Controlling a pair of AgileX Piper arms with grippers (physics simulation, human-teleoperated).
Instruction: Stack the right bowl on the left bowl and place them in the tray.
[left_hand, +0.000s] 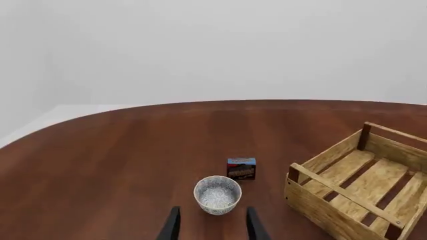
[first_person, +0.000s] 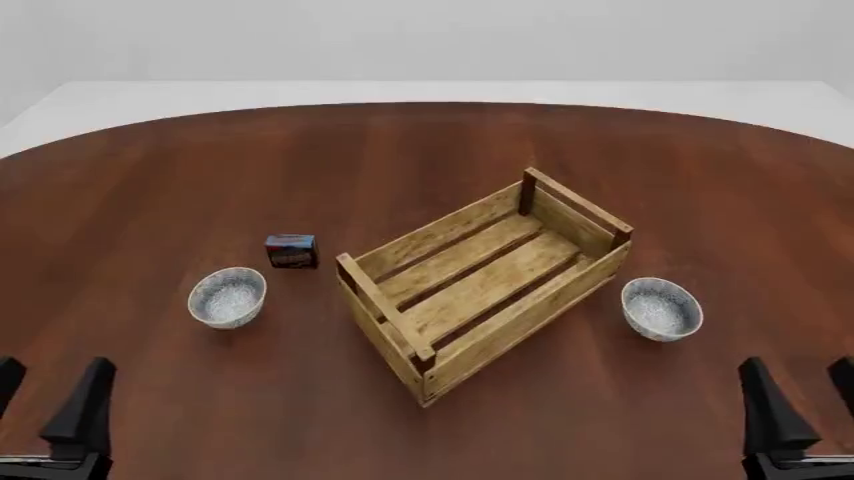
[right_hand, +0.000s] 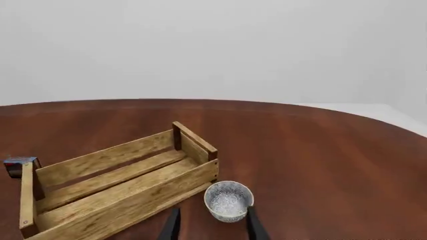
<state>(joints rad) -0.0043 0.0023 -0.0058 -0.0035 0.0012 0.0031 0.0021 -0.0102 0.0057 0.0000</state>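
The left bowl (first_person: 227, 297), white with a grey speckled pattern, stands on the brown table left of the tray (first_person: 400, 318); the left wrist view shows this left bowl (left_hand: 217, 194) too. The right bowl (first_person: 662, 308), same pattern, stands right of the tray and appears as the right bowl (right_hand: 229, 200) in the right wrist view. The tray, a light-wood slatted crate, lies empty and turned at an angle in the table's middle. My left gripper (first_person: 47, 400) is open near the front left edge, short of its bowl. My right gripper (first_person: 801, 395) is open at the front right, also short of its bowl.
A small dark box with a blue label (first_person: 291, 250) sits just behind the left bowl, between it and the tray's near-left corner. The round table's (first_person: 427, 150) far edge curves behind the tray, with white floor beyond.
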